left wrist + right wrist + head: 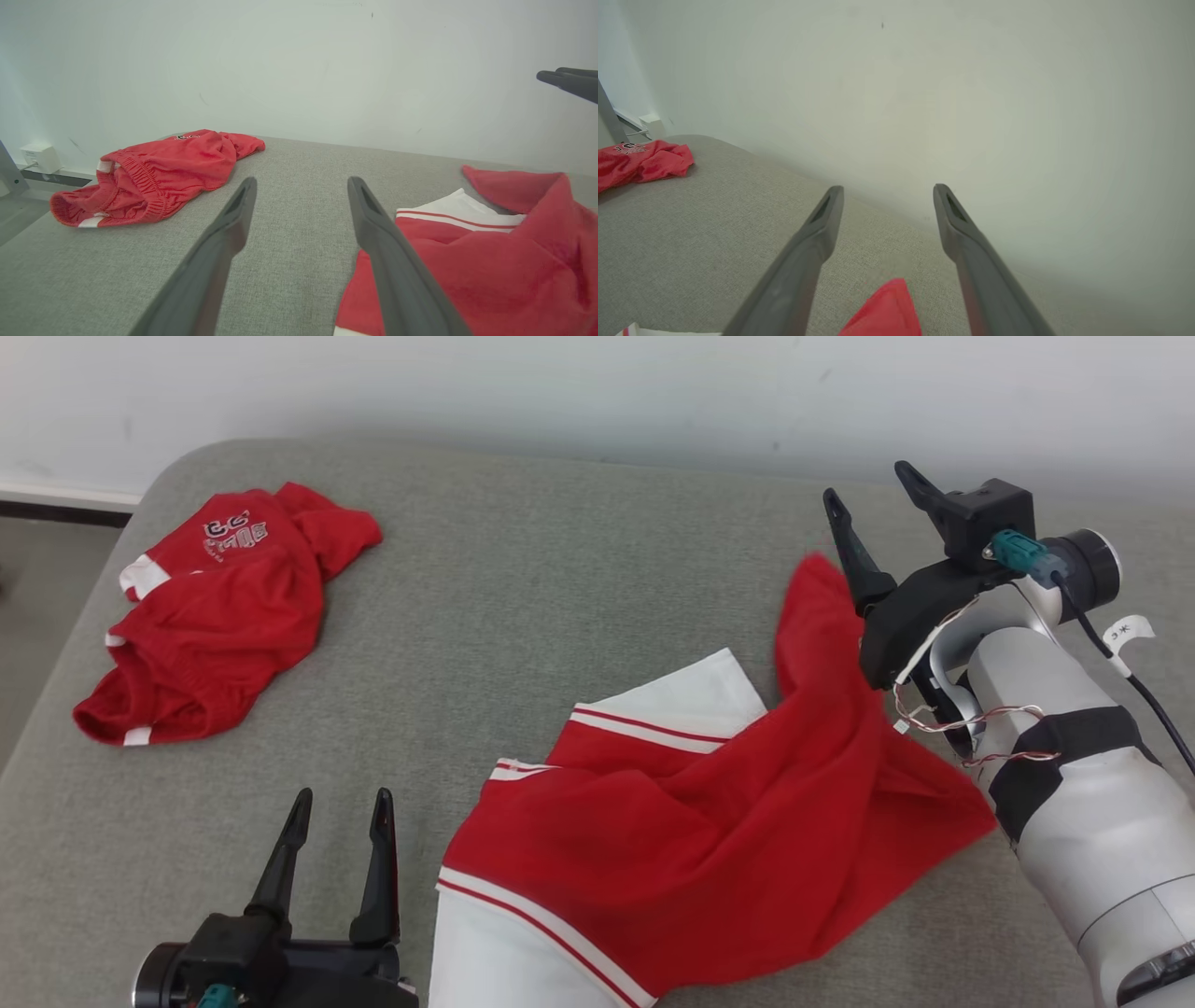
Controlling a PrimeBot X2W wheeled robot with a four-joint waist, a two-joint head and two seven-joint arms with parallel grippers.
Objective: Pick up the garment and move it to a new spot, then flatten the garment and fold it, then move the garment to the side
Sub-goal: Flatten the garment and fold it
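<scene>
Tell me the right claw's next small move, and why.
Probably lift the right claw straight up, clear of the garment. Its fingers stand open with nothing gripped, yet a raised red peak of the cloth stands below them. Once clear, it can come down on an edge to flatten the crumpled garment on the grey cushion.

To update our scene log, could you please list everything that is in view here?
shirt: one, red and white, crumpled at the table's near right
shorts: one, red with white trim, bunched at the far left
table: one, grey fabric, under both
wall: one, white, behind the table
box: one, white, low on the wall, left
left end effector: one, dark, open, near left
right end effector: one, dark, open, beside the shirt's raised fold
</scene>
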